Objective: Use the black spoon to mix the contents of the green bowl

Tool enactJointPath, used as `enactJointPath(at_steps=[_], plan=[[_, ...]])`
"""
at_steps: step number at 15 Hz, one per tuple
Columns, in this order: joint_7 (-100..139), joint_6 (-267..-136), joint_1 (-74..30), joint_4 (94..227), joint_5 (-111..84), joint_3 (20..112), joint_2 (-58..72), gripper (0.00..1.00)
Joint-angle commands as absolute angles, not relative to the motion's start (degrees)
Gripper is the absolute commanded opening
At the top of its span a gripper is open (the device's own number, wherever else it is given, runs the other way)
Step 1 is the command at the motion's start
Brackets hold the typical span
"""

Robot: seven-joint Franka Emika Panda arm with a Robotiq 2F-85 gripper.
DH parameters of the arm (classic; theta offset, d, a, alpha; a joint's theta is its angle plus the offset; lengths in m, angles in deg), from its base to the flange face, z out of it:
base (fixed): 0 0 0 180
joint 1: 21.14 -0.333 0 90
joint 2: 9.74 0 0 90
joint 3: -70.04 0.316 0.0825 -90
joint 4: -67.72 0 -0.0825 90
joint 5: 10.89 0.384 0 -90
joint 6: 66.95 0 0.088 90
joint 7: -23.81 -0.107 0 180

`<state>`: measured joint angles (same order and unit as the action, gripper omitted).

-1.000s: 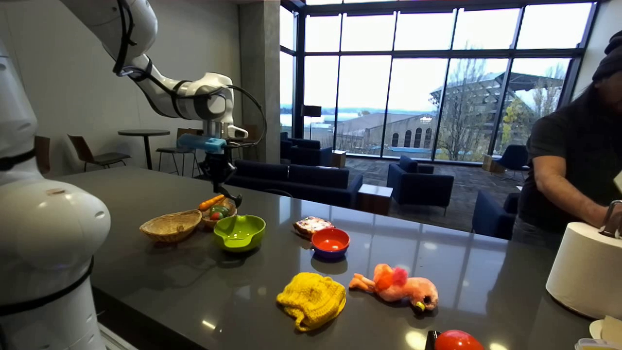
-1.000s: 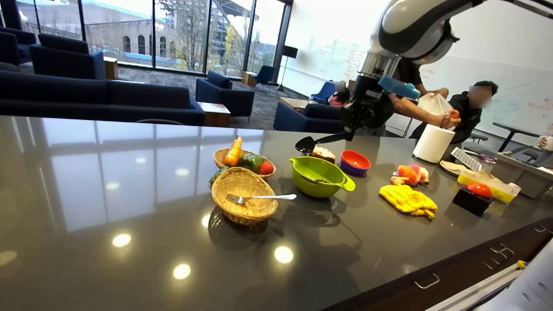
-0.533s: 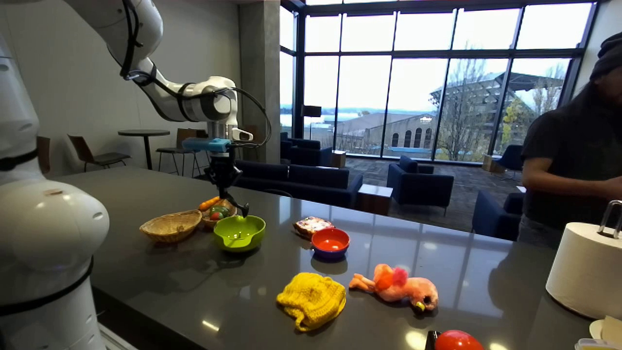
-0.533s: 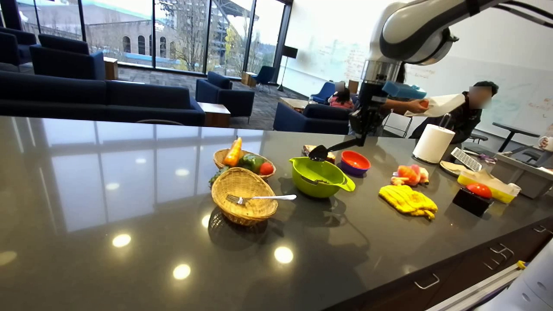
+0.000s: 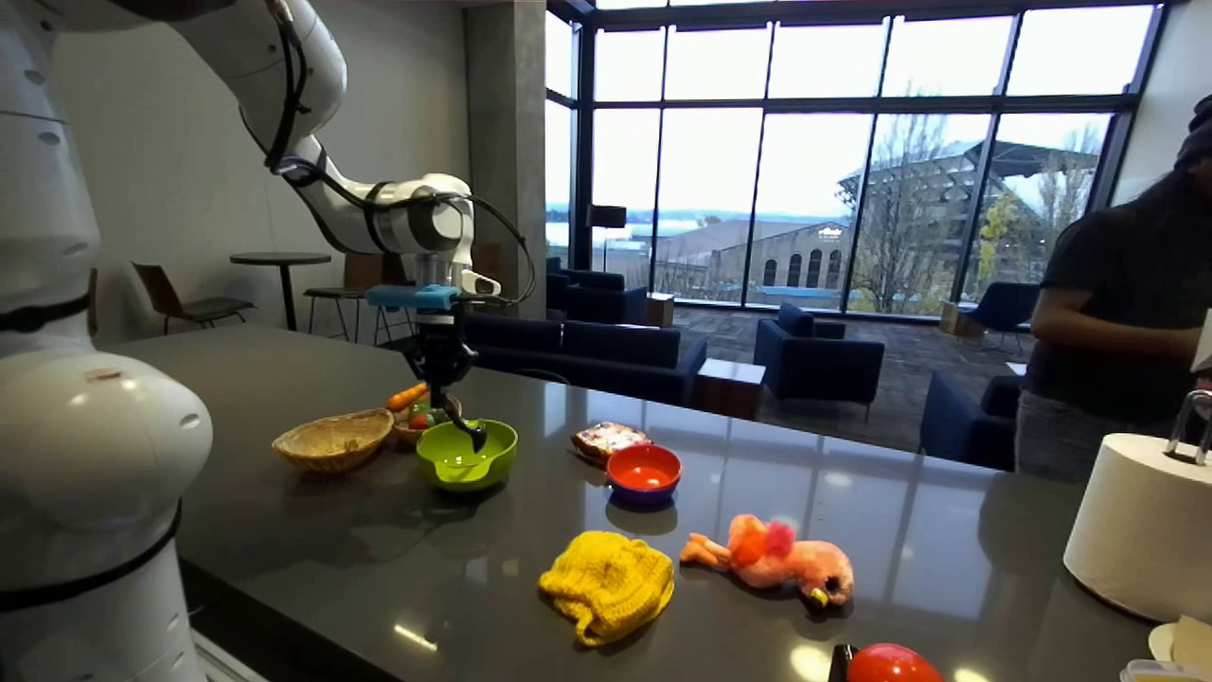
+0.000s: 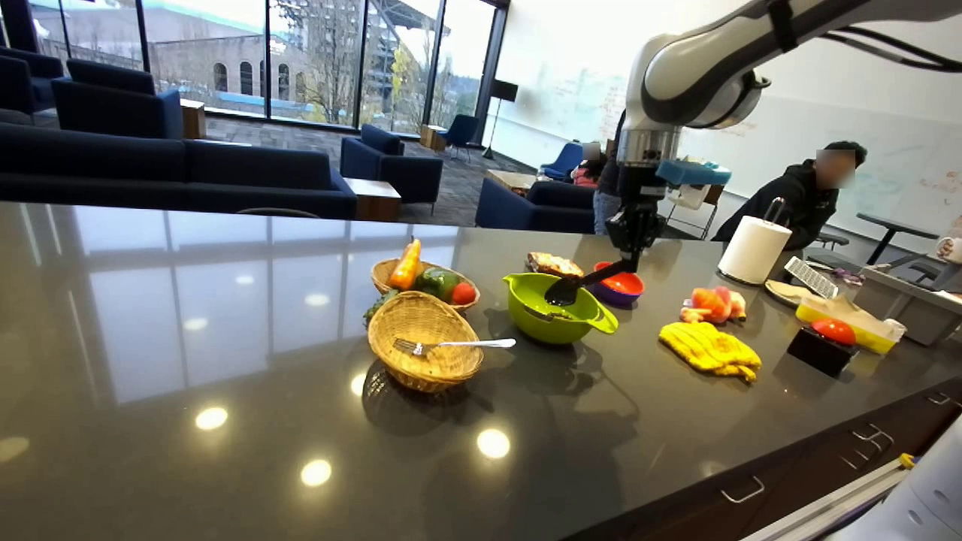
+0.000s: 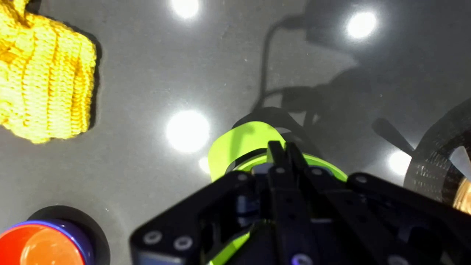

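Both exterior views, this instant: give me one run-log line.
black gripper: holding slender black spoon; spoon head: at mouth of round lime-green bowl; mixing: cannot tell

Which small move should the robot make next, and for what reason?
Probably lower the spoon slightly: the end effector grips the handle, and in both exterior views the head appears inside the bowl, but I cannot tell whether it touches the bottom. Mixing would likely need it that low.

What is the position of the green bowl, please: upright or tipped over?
Upright: in both exterior views, the green bowl rests on the counter with its opening facing up.
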<state>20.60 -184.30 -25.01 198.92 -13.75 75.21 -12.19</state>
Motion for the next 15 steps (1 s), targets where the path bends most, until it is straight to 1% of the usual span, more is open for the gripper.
enactJointPath(at_steps=[1, 10, 15], plan=[[20.78, -181.54, -25.20, 195.62, -15.53, 75.01, -8.35, 0.01], [21.60, -178.37, -25.48, 190.75, -21.89, 74.72, -3.12, 0.01], [23.35, -176.64, -25.78, 189.06, -21.99, 75.03, -1.51, 0.01]])
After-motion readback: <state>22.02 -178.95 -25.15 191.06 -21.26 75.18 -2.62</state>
